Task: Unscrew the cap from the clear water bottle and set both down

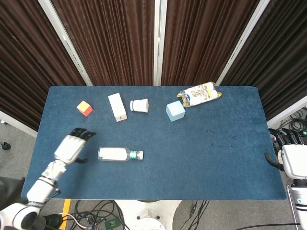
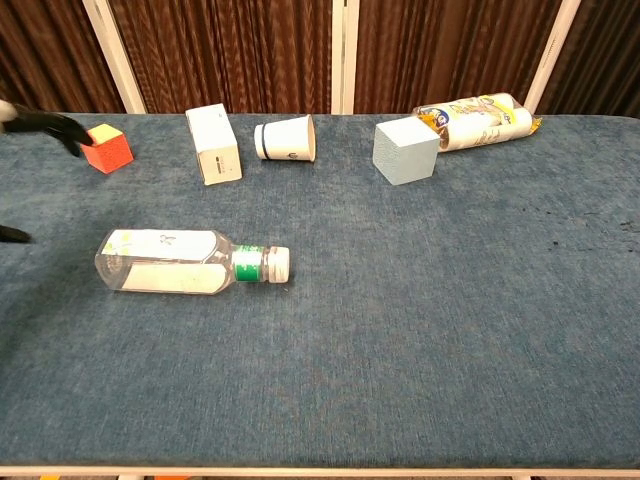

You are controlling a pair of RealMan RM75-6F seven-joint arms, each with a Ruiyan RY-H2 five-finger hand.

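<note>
The clear water bottle (image 1: 115, 154) (image 2: 170, 262) lies on its side on the blue table, its white cap (image 1: 140, 155) (image 2: 280, 264) screwed on and pointing right. My left hand (image 1: 72, 146) hovers over the table just left of the bottle's base, fingers spread and holding nothing. In the chest view only its dark fingertips (image 2: 45, 125) show at the left edge. My right hand (image 1: 291, 155) stays off the table's right edge, fingers apart and empty.
Along the far side lie an orange-and-yellow cube (image 1: 84, 108), a white box (image 1: 117, 107), a tipped paper cup (image 1: 139, 105), a light blue cube (image 1: 175, 110) and a snack bag (image 1: 199, 93). The table's front edge (image 1: 153, 198) runs below the bottle.
</note>
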